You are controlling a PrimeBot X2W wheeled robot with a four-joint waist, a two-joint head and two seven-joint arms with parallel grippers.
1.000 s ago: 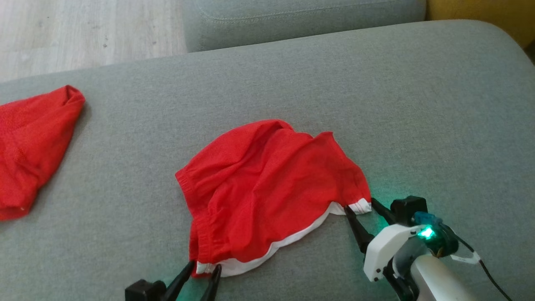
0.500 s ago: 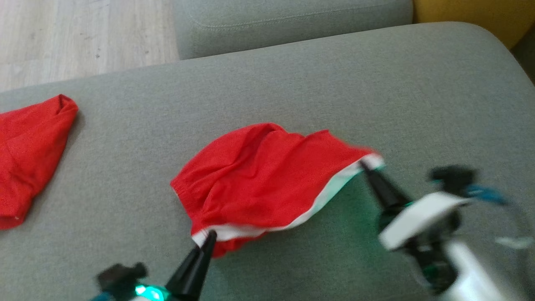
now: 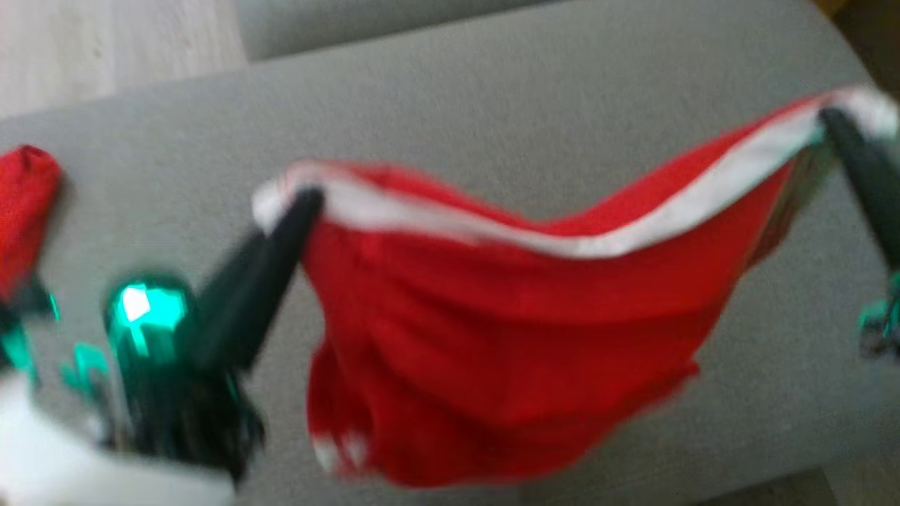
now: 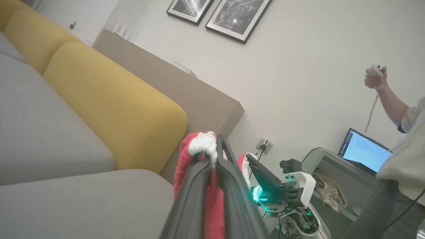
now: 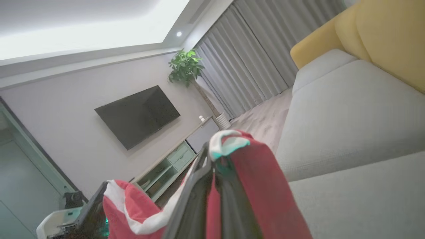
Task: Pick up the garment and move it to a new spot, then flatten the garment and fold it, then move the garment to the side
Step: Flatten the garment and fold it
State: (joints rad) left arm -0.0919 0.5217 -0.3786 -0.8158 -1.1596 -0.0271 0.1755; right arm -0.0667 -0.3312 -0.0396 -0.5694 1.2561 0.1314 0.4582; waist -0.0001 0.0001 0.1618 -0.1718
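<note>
Though the view from the head is smeared, the red garment (image 3: 506,337) plainly hangs between the two arms, stretched along its white-banded edge above the grey sofa seat (image 3: 492,91). The left gripper (image 3: 304,198) has its dark fingers pinched together on the band's left corner, and from its own wrist you can see a white tuft of cloth poking out past the tips, with red fabric running down between the fingers. The right gripper (image 3: 830,116) is clamped just as tightly on the opposite corner, which sits higher and further out toward the seat's right end. The body of the garment sags in a loose pouch between them; whether its lowest fold touches the seat I cannot tell. Another red cloth (image 3: 24,197) lies on the seat off to the left, well apart. Behind the grey seat stands a yellow back cushion (image 4: 109,99). Over by the wall a person (image 4: 395,109) holds a small controller up in one hand, beside an open laptop (image 4: 365,152) on a side table.
</note>
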